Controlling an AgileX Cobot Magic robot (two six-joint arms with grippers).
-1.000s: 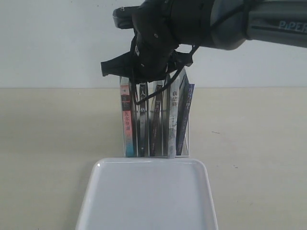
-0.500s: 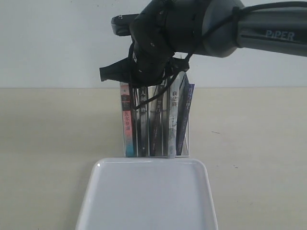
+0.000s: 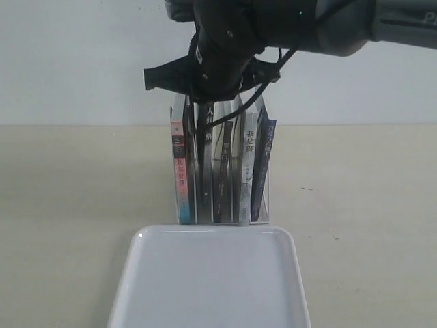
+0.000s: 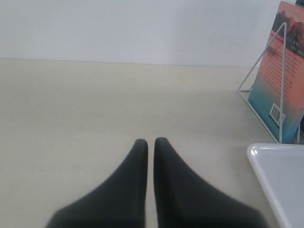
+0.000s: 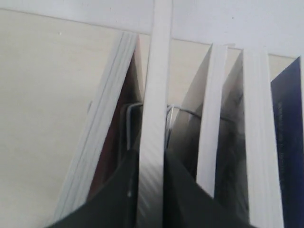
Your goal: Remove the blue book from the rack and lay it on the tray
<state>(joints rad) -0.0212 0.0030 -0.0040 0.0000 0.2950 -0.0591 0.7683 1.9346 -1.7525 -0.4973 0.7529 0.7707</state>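
The blue book [image 3: 204, 171], with a dark spine and white title, stands second from the left in the clear rack [image 3: 267, 198]. My right gripper [image 3: 205, 115] is moving up. In the right wrist view the right gripper [image 5: 151, 154] is shut on the white top edge of the blue book [image 5: 154, 90], one finger on each side. The white tray [image 3: 212, 287] lies empty in front of the rack. My left gripper [image 4: 150, 141] hovers shut over the bare table, left of the rack [image 4: 263, 71] and the tray [image 4: 280, 175]; the exterior view does not show it.
A red-and-teal book [image 3: 179, 171] stands at the rack's left end. Right of the held book stand another dark book [image 3: 222, 171], a grey-white-spined one [image 3: 246, 171] and a leaning navy one [image 3: 263, 171]. The beige table [image 3: 68, 225] runs back to a white wall.
The right gripper's jaws have closed onto the book's top edge, and the right wrist has risen slightly above the rack. The left gripper's earlier position is not shown.
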